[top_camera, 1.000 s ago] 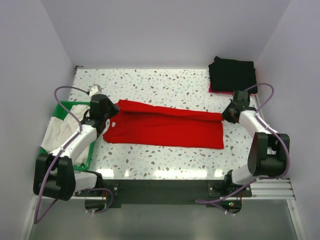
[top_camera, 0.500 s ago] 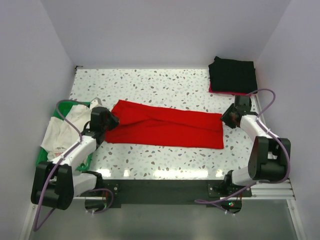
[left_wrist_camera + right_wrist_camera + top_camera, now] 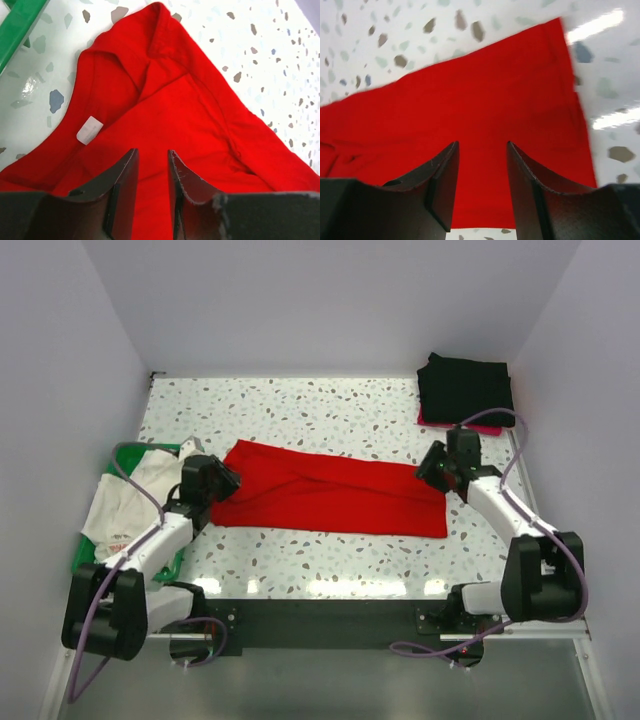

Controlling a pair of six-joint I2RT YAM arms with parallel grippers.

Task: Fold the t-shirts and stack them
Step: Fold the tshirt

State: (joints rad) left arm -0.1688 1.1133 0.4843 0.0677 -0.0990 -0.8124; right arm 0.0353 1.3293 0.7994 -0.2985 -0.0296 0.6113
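- Two grippers, left gripper (image 3: 222, 483) and right gripper (image 3: 430, 462), both with jaws parted, pinching nothing, low over opposite ends of the red t-shirt (image 3: 330, 495).
- Laid as a long folded band across the middle of the counter (image 3: 330, 410): collar and label at the left end, hem at the right.
- Probably light and limp, apt to sag and wrinkle; best pinched at the doubled edges beside collar and hem corner, both ends lifted evenly.
- Off to the left, draped over the green basket (image 3: 128, 447): white t-shirt (image 3: 135, 490).
- Far right corner: black folded t-shirts (image 3: 465, 388), stacked.
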